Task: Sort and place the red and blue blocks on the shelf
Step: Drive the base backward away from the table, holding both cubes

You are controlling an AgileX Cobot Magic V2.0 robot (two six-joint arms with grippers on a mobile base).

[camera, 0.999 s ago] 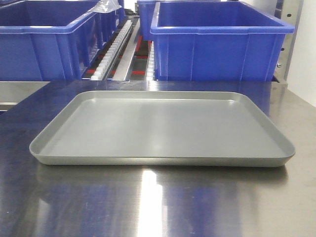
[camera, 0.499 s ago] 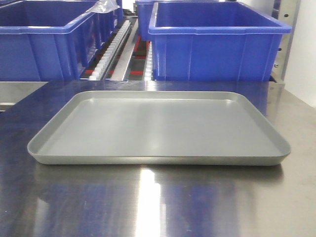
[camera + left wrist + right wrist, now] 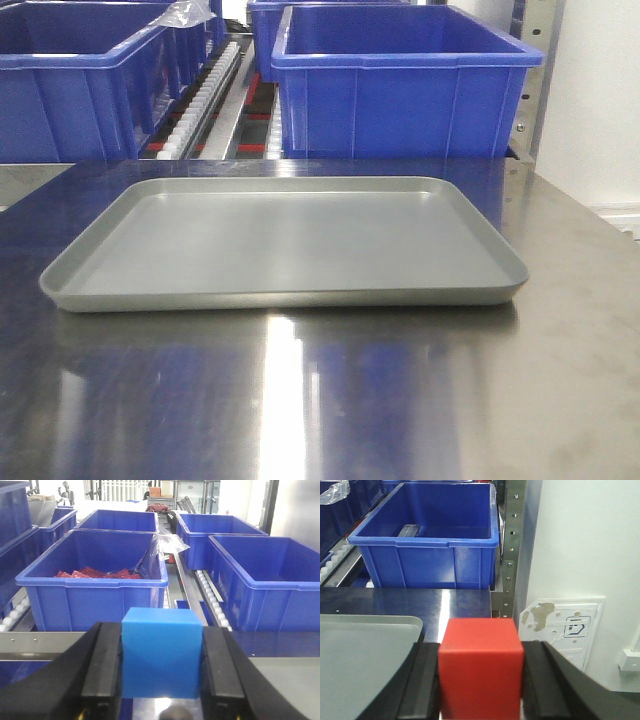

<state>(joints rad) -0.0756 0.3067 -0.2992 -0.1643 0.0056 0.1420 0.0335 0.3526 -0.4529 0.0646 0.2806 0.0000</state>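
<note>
In the left wrist view my left gripper (image 3: pixel 161 667) is shut on the blue block (image 3: pixel 162 652), with both black fingers (image 3: pixel 102 667) pressed on its sides. It faces the shelf, whose steel front rail (image 3: pixel 30 642) lies just ahead. In the right wrist view my right gripper (image 3: pixel 481 672) is shut on the red block (image 3: pixel 481 667), held above the steel tabletop (image 3: pixel 465 602) at the right end of the grey tray (image 3: pixel 365 655). Neither gripper nor either block shows in the front view, where the shelf's roller tracks (image 3: pixel 205 90) run behind the table.
Large blue bins (image 3: pixel 400 85) fill the shelf tier; one (image 3: pixel 95 575) holds red pieces. The grey tray (image 3: pixel 280 240) lies bare on the shiny tabletop (image 3: pixel 400 400). A steel upright (image 3: pixel 512 545) and a white wall (image 3: pixel 590 545) stand at the right.
The front view has shifted: the tray and bins have slid leftward in the picture and more of the white wall shows at the right.
</note>
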